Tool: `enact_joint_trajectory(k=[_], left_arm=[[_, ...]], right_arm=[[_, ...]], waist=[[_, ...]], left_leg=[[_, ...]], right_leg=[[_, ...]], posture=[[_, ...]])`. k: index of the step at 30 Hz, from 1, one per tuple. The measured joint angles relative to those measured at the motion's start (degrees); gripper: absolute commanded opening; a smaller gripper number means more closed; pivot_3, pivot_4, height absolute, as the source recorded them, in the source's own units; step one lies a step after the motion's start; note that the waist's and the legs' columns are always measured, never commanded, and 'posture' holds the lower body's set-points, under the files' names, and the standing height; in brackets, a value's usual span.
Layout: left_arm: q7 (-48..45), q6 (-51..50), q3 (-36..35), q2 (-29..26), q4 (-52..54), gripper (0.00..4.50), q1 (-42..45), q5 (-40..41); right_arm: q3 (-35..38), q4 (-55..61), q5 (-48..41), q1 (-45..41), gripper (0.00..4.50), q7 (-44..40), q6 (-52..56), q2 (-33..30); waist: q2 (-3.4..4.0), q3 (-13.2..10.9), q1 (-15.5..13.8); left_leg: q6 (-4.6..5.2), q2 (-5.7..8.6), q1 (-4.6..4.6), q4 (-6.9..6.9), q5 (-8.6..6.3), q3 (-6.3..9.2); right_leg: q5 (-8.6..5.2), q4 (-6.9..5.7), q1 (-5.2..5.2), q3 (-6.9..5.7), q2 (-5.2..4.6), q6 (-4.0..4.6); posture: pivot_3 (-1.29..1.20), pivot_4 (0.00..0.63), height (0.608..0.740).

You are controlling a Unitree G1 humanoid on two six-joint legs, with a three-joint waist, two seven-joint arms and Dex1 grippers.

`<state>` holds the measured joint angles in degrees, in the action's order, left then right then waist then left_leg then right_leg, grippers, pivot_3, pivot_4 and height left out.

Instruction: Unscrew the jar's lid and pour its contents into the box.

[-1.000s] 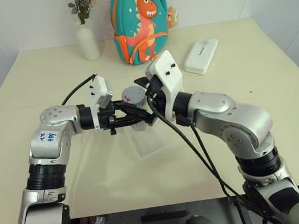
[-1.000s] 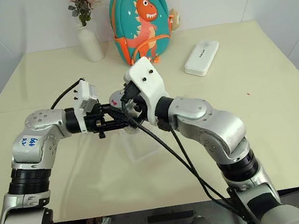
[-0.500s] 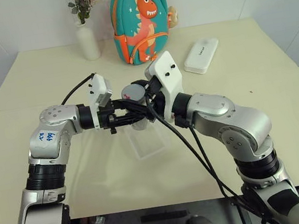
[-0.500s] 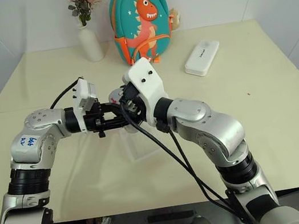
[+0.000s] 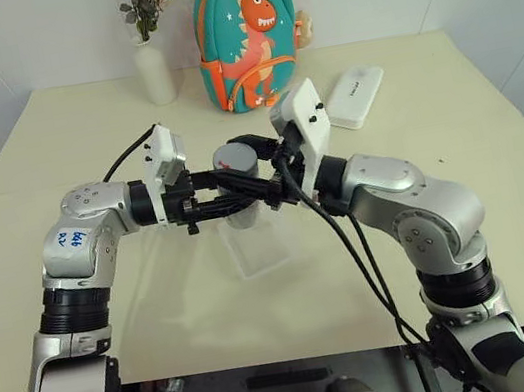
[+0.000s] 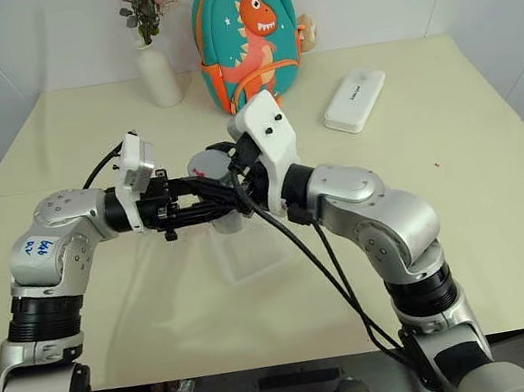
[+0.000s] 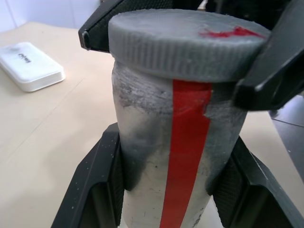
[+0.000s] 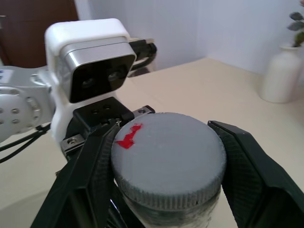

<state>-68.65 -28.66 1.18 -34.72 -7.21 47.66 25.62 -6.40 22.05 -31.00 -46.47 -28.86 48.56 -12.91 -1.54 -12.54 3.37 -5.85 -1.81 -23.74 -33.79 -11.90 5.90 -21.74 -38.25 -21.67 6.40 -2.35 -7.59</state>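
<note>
The jar point(image 5: 243, 215) is upright in the air over the box point(image 5: 259, 250), a clear shallow tray on the table. My left gripper point(image 7: 175, 142) reaches in level from the left and is shut on the jar's body, which carries a red stripe. The grey ribbed lid point(image 8: 166, 156), marked with a red blot, sits on top of the jar. My right gripper point(image 8: 164, 133) comes from the right and is shut on the lid, one finger pressed against each side of its rim. The contents are hidden inside the cloudy jar.
A white vase with flowers point(image 5: 154, 68) and a teal dinosaur backpack point(image 5: 249, 36) stand at the back of the table point(image 5: 160, 305). A white oblong case point(image 5: 353, 97) lies at the back right. Cables hang from both wrists near the box.
My right gripper's fingers, spread wide beside the lid a second ago, have closed onto it, and that wrist has turned. The left gripper keeps its hold on the jar.
</note>
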Motion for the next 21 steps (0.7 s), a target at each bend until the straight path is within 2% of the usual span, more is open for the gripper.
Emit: enact_joint_trajectory(k=[10, 17, 21], left_arm=[[-4.08, 3.26, 0.0, 0.59, -2.83, 1.99, 1.29, 1.02], [-6.61, 5.83, 0.7, 1.74, -5.0, 1.99, 1.83, 1.16], [-7.18, 6.4, 1.07, 1.74, -5.58, 1.99, 2.24, 1.15]], right_arm=[[0.19, -8.22, 0.19, -2.19, 2.92, -15.86, -9.68, -2.5], [0.34, -11.38, 0.46, -2.39, 2.92, -22.7, -13.71, -3.33], [0.35, -12.0, 0.76, -2.44, 2.92, -23.86, -14.68, -3.43]], waist=[[0.0, 0.0, 0.02], [0.0, 0.0, -0.03], [0.0, 0.0, 0.05]], left_leg=[[0.0, 0.0, 0.0, -0.02, 0.0, 0.0], [0.0, 0.0, -0.04, -0.02, 0.0, 0.0], [0.0, 0.0, -0.02, -0.02, 0.0, 0.01]], right_leg=[[0.0, 0.0, 0.01, -0.01, 0.0, 0.0], [0.0, 0.04, 0.01, -0.03, 0.0, 0.0], [0.0, 0.02, 0.0, -0.03, 0.0, 0.0]], posture=[[0.0, 0.15, 0.74], [0.0, 0.15, 0.74], [0.0, 0.15, 0.74]])
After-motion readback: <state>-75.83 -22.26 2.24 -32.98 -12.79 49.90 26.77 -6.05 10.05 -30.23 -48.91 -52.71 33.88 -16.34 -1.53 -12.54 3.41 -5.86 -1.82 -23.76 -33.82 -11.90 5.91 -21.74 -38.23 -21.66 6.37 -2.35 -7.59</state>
